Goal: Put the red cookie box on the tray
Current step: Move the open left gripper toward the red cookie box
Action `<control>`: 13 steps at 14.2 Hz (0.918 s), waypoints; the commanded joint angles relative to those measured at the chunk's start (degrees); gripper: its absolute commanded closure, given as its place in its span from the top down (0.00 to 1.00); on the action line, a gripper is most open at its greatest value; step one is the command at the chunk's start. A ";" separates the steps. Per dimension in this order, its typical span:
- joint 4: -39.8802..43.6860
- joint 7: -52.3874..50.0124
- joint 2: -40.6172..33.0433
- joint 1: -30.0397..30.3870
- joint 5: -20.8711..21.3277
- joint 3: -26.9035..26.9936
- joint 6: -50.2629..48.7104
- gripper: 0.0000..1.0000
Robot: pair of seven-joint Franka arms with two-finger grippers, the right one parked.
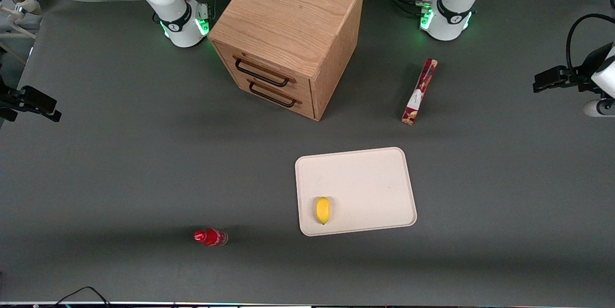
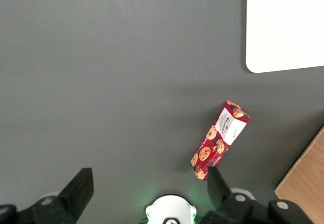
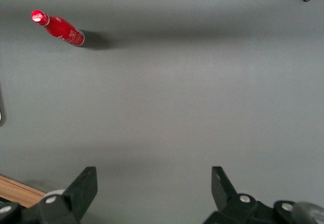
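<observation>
The red cookie box [image 1: 419, 92] stands on its long thin edge on the grey table, between the working arm's base and the tray; its white patch and cookie pictures show in the left wrist view [image 2: 220, 139]. The cream-white tray [image 1: 370, 178] lies flat, nearer to the front camera than the box, and one rounded corner of the tray [image 2: 283, 27] shows from the wrist. My left gripper [image 1: 540, 81] hangs high at the working arm's end of the table, well apart from the box. It [image 2: 148, 183] is open, with nothing between its fingers [image 2: 78, 188].
A yellow banana [image 1: 322, 210] lies on the tray near its front rim. A wooden drawer cabinet [image 1: 288, 34] stands beside the box, toward the parked arm. A small red bottle [image 1: 210, 237] stands near the table's front edge.
</observation>
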 commanded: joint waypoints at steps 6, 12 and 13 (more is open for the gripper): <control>1.54 -0.18 1.21 -0.11 0.22 0.26 -5.52 1.00; -14.77 3.52 -3.78 -0.37 -7.68 -6.40 -4.51 1.00; -20.03 3.43 -6.06 -0.37 -8.13 -8.51 -1.26 1.00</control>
